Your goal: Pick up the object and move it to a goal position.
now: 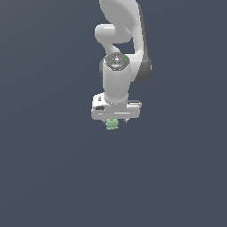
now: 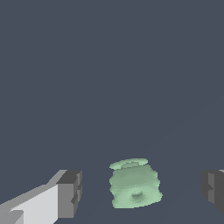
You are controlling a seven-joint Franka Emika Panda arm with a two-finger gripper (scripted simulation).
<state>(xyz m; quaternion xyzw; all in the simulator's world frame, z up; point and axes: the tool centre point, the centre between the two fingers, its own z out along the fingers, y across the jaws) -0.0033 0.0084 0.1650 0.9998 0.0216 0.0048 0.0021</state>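
White arm [image 1: 119, 53] hanging straight down over a plain dark grey floor [image 1: 48, 177], wrist pointed at the ground. Gripper [image 1: 116, 120] low over the object [image 1: 112, 124], small and pale green, peeking out from under the gripper body toward the exterior view's left of centre. From the wrist view, object [image 2: 133, 183] sitting on the floor between the two fingers [image 2: 70, 193], ridged layers stacked, a flat disc-like rim on its far end and a small dimple on the near face. Fingers spread wide, dark pads facing inward, clear grey gaps on both sides of the object; no contact with either pad. Object nearer the middle of the gap than to either finger, though a little closer to the finger with the white link showing. Second finger [image 2: 213, 191] only partly in frame at the edge. Whether the fingertips reach floor level impossible to tell from either view. Nothing else on the floor near the object, just the uniform grey surface around it.
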